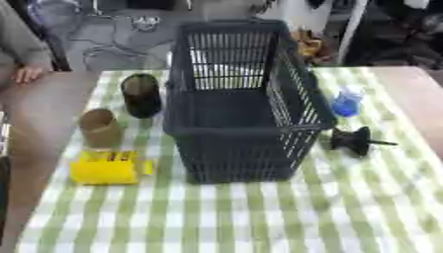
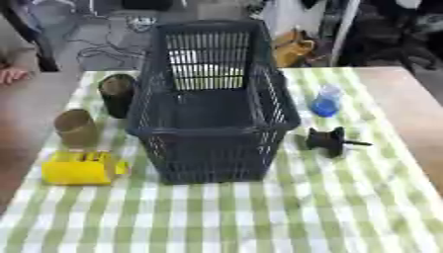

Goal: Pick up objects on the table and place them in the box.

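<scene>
A dark slatted plastic basket [image 1: 298, 129] stands in the middle of the green-and-white checked cloth; nothing shows inside it. Left of it stand a dark cylindrical container [image 1: 141, 95] and a brown cardboard-coloured tube [image 1: 100, 128], with a yellow block-shaped object [image 1: 106, 167] in front of them. To the basket's right lie a small blue bottle with a pale cap [image 1: 348, 102] and a black spool-like object with a thin stem [image 1: 356, 141]. Neither of my hands shows in either view.
The checked cloth [image 1: 259, 217] covers a brown table whose bare wood shows at left and right. A person's sleeve and hand [image 1: 26, 71] rest at the far left edge, away from the objects. Cables and clutter lie on the floor beyond.
</scene>
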{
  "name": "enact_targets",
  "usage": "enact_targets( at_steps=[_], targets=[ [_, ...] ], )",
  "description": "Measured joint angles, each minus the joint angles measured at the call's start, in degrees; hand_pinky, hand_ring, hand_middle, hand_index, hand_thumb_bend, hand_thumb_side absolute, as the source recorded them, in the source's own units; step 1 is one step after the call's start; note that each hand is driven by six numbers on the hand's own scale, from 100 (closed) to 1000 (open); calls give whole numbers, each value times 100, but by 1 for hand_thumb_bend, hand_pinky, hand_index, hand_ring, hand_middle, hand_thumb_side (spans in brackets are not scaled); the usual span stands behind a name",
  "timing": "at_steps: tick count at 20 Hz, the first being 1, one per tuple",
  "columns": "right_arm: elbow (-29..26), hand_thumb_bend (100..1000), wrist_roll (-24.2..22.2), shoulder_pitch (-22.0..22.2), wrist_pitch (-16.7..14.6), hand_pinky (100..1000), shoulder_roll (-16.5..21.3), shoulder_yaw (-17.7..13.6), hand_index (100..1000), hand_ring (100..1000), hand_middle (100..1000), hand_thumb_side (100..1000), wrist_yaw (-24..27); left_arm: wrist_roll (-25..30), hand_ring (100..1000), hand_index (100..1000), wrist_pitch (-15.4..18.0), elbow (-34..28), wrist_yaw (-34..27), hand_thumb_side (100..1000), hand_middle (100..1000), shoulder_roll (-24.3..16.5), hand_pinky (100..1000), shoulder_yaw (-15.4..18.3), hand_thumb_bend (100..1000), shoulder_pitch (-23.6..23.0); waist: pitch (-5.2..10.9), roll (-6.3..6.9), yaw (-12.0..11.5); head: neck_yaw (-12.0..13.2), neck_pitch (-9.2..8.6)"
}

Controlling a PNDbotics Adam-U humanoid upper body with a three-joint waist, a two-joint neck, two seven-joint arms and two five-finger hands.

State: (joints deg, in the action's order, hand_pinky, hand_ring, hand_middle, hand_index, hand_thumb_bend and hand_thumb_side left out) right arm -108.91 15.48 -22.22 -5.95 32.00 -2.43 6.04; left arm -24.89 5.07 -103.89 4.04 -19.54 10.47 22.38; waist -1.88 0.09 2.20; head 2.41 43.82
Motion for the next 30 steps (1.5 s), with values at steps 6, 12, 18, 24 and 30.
enact_targets(
  at_steps=[6,12,18,24,30],
  targets=[
    [1,100,-8,0,-8,617,0,0,953,747,745,743,0,-4,763,843,4,0,0,966,816,0,725,0,437,1,0,0,14,0,0],
    [3,100,-11,0,-11,617,0,0,952,747,745,742,0,-14,762,843,13,0,0,965,816,0,725,0,438,1,0,0,16,0,0],
    [25,101,-13,0,-13,617,0,-1,952,747,745,743,0,-15,761,842,12,0,0,965,816,0,725,0,439,1,0,0,19,1,0],
    [32,102,-21,0,-19,617,0,-1,951,747,745,742,0,-17,760,839,11,0,0,966,816,0,723,0,439,1,0,0,20,1,0],
    [33,103,-28,0,-17,617,0,-1,952,747,745,743,0,20,759,838,-13,1,108,856,816,-2,723,0,634,1,0,0,22,0,0]
  ],
)
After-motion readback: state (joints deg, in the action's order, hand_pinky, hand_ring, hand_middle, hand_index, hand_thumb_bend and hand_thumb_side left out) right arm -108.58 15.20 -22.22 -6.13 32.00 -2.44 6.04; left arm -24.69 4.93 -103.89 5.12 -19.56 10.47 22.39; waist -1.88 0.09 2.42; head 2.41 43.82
